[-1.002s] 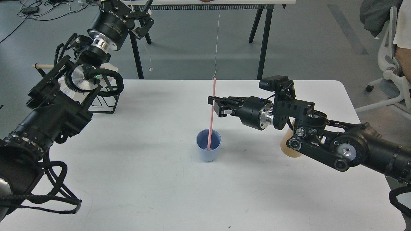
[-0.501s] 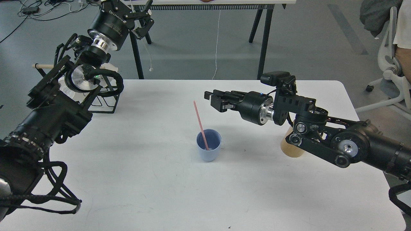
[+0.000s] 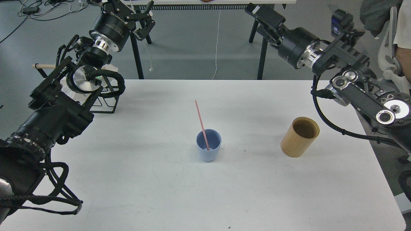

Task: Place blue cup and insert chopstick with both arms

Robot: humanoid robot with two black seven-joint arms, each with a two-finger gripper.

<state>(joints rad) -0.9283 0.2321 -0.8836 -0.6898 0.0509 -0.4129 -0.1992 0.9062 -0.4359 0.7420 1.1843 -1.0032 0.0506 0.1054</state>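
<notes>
Cup [image 3: 208, 146] was seen upright at table [image 3: 154, 179] centre, chopstick [image 3: 201, 123] inside, leaning up-left. Both grippers were raised well apart from it — left [image 3: 144, 19] spread, empty; right [image 3: 257, 12] end-on, state indeterminate.

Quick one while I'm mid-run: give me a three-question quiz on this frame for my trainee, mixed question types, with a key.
1. True or false: the pink chopstick stands inside the blue cup, leaning toward the robot's left.
2. Multiple choice: what holds the chopstick? A) the left gripper B) the right gripper C) neither gripper
3. Fill in: the tan wooden cylinder stands on the white table, on the cup's ____ side, and apart from it.

Key: 1 true; 2 C, both grippers are raised beyond the table's far edge; 3 right.
</notes>
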